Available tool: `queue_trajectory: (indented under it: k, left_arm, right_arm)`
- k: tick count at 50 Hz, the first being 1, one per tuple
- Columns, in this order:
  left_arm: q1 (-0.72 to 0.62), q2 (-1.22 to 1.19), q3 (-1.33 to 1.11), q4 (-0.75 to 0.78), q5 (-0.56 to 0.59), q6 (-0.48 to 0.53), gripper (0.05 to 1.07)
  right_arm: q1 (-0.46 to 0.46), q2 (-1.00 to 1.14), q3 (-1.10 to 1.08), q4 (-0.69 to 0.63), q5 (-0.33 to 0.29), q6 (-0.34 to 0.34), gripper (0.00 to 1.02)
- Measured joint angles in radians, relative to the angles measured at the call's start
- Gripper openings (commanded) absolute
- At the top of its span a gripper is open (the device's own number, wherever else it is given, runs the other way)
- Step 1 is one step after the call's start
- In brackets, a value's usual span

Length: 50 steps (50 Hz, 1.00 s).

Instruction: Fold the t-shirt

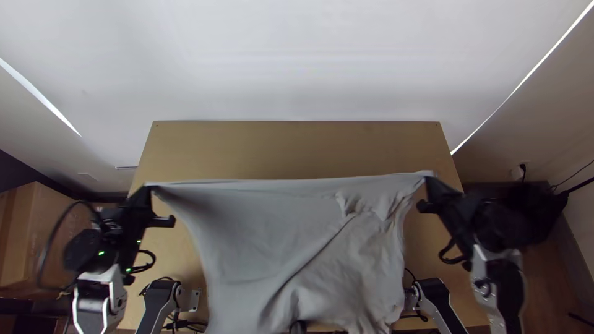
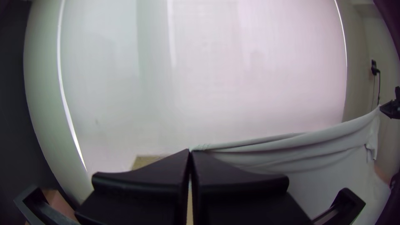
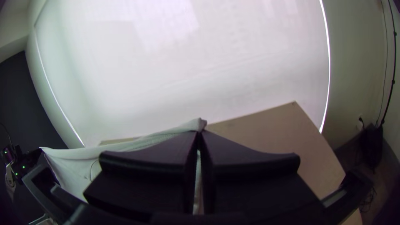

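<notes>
- At the table's left side in the top view, the left gripper (image 1: 148,187) is pinching one upper corner of the t-shirt (image 1: 260,235), with its black fingers pressed together on the cloth.
- Between the two grippers, the t-shirt is hanging over the table (image 1: 291,148). Its upper edge is running taut and nearly straight; the left half is lying fairly smooth, while the right half is creasing diagonally and bunching in a small tuft. The lower part is extending toward the near edge.
- At the right side, the right gripper (image 1: 429,180) is holding the opposite upper corner, its fingers likewise closed on the cloth.
- Step in hand, as judged: the arms are stretching the garment out before laying it down; no finished fold is showing.
- Next move: this is probably calling for both grippers to lower together, keeping equal tension, so that the cloth is settling flat. Uneven lowering could be deepening the right-hand creases.
- Surface and room: a brown box (image 1: 31,235) is standing left of the table; the light wooden tabletop is showing bare beyond the cloth; a white backdrop (image 1: 297,55) is rising behind it; a dark bag (image 3: 371,143) is resting by the right wall.
</notes>
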<state>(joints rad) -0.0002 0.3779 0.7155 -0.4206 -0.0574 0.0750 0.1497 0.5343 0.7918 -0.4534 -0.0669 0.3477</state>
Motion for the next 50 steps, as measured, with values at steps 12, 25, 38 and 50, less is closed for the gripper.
queue_trajectory:
  k: [12,25,38,50]
  left_arm:
    - [0.004,0.134,-0.169,0.139,0.040,-0.012,0.08]
    - [0.009,0.430,-0.163,0.364,0.043,-0.016,0.08]
    - [0.012,0.760,-0.113,0.495,0.043,-0.035,0.08]
    - [0.033,1.056,0.045,0.562,0.043,-0.060,0.08]
  right_arm:
    - [0.014,0.146,-0.261,0.270,0.012,0.014,0.02]
    - [0.005,0.489,-0.187,0.385,0.018,0.021,0.02]
    - [0.000,0.830,0.010,0.386,0.018,0.023,0.02]
    - [0.000,1.063,0.167,0.393,0.017,0.022,0.02]
